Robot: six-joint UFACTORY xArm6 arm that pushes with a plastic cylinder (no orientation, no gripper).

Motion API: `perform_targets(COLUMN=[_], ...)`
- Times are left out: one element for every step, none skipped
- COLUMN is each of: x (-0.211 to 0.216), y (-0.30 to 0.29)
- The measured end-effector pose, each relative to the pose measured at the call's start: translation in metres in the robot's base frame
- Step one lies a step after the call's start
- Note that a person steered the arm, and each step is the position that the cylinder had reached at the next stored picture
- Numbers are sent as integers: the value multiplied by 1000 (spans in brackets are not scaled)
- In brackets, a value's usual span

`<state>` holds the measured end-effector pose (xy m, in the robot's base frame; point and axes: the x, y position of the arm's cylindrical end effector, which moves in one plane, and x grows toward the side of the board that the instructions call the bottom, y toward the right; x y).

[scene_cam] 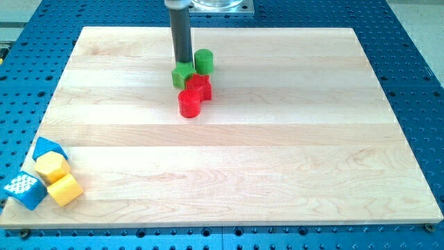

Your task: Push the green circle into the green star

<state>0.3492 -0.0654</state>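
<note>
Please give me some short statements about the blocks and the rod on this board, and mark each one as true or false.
1. My tip is at the green star, on its upper edge. True.
2. The green circle lies at the view's bottom left corner. False: it lies near the top centre, just right of my tip.
3. Two red blocks, a red star-like block and a red cylinder, lie just below the green star. True.
4. The yellow blocks sit next to the red ones. False: they sit at the view's bottom left, with the blue blocks.
5. The wooden board holds only green blocks. False: there are red, yellow and blue ones too.
</note>
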Motion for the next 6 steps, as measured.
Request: perform_targets(x=[-7,-21,-78,-61,-8,-70], y=[-13,-49,-5,71,16,21])
